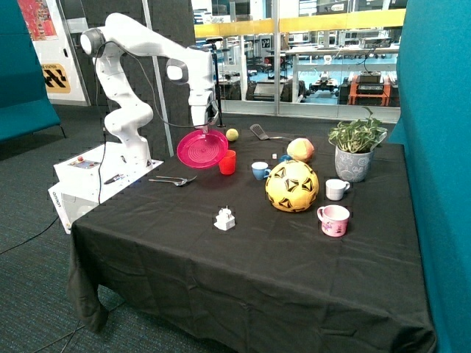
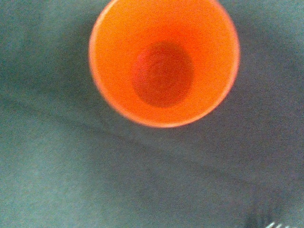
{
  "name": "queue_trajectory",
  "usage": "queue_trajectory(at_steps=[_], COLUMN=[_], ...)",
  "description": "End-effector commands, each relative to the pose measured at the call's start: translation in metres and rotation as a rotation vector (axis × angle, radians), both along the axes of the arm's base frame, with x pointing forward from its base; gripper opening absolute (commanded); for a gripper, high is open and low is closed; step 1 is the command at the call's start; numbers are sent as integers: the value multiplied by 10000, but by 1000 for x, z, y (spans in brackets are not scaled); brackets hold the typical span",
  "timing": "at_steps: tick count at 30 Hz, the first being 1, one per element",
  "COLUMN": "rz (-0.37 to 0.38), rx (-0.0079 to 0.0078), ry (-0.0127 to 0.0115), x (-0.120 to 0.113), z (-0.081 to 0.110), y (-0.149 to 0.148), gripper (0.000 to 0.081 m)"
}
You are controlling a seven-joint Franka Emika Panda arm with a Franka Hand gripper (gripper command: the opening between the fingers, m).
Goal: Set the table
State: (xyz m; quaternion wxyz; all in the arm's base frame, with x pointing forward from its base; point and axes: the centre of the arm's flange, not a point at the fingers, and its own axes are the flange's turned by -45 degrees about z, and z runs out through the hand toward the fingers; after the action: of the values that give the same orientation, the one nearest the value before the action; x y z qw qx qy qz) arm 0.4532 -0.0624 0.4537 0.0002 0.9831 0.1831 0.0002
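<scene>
The gripper [image 1: 208, 129] is clenched on the far rim of the pink plate [image 1: 202, 148], holding it tilted above the table [image 1: 243, 265]. At the plate's 4 o'clock, just beside it, stands the red cup [image 1: 227, 162], seen from straight above in the wrist view. Fork and spoon [image 1: 172, 180] lie at the plate's 7 o'clock. A blue cup [image 1: 260, 170] sits beyond the red one, near the yellow ball [image 1: 292, 186]

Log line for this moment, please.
pincer: holding pink plate tilted, off the table | red cup: upright, empty, beside plate | cutlery: on cloth, untouched
</scene>
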Motion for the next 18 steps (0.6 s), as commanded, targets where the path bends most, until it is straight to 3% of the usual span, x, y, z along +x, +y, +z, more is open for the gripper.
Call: queue_trajectory(at_steps=[1,18], rz=[660,1619], rx=[3,2], ry=[5,5], x=[-27,-56], z=[3,6], y=[23,58], gripper=[0,0])
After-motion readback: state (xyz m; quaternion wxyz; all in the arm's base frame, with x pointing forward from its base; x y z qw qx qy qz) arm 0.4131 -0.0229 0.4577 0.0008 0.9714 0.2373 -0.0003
